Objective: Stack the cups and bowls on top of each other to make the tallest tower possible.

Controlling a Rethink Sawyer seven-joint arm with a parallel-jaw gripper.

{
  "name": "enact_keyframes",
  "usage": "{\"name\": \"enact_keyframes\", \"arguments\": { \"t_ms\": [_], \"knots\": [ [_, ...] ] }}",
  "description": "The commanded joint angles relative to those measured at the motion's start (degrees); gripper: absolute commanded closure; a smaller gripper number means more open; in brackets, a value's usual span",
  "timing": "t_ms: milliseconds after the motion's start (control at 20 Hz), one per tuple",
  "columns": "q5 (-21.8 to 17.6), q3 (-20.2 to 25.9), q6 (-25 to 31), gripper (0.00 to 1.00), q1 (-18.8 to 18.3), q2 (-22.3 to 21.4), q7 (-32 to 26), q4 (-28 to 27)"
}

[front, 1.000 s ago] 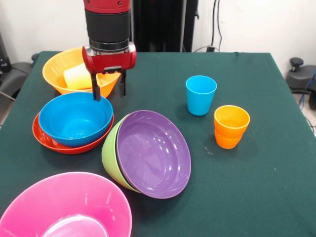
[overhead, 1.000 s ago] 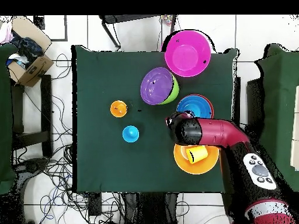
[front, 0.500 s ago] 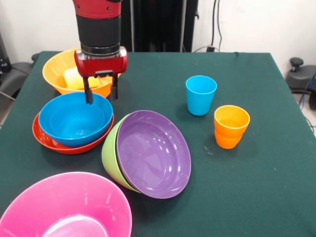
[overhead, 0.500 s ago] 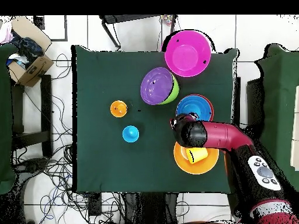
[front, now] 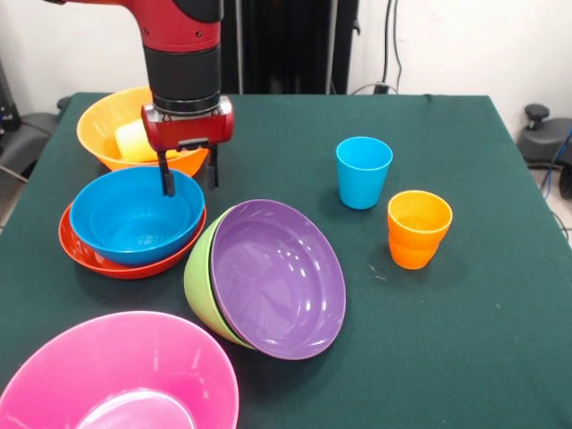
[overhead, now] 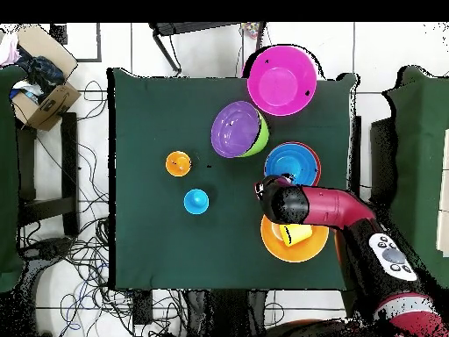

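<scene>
My gripper (front: 190, 175) (overhead: 262, 187) is open at the far rim of a blue bowl (front: 125, 223) (overhead: 293, 163); one finger (front: 167, 176) hangs inside the rim and the other outside it. This blue bowl sits in a red-orange bowl (front: 89, 255). Behind them a big orange bowl (front: 96, 125) (overhead: 285, 247) holds a yellow cup (front: 132, 140) (overhead: 298, 233) lying on its side. A purple bowl (front: 281, 277) (overhead: 235, 128) is nested, tilted, in a green bowl (front: 198, 277). A pink bowl (front: 116, 375) (overhead: 281, 81) stands at the near edge. A blue cup (front: 363, 172) (overhead: 196, 202) and nested orange cups (front: 418, 229) (overhead: 179, 162) stand upright to the right.
All of this rests on a dark green tablecloth (front: 447, 340). In the overhead view a cardboard box (overhead: 39, 92) and cables lie on the floor beside the table.
The gripper has shifted from the orange bowl's near rim toward the blue bowl and come down a little, so one finger now dips inside the blue bowl. Bowls and cups have not moved.
</scene>
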Motion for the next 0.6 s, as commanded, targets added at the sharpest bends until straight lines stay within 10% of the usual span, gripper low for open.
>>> {"name": "enact_keyframes", "arguments": {
  "t_ms": [50,600],
  "knots": [
    [-3.2,1.1,-1.9,0.00,1.6,2.5,3.9,0.6],
    [-5.3,1.2,-3.9,0.00,0.4,3.5,2.3,-0.6]
  ]
}}
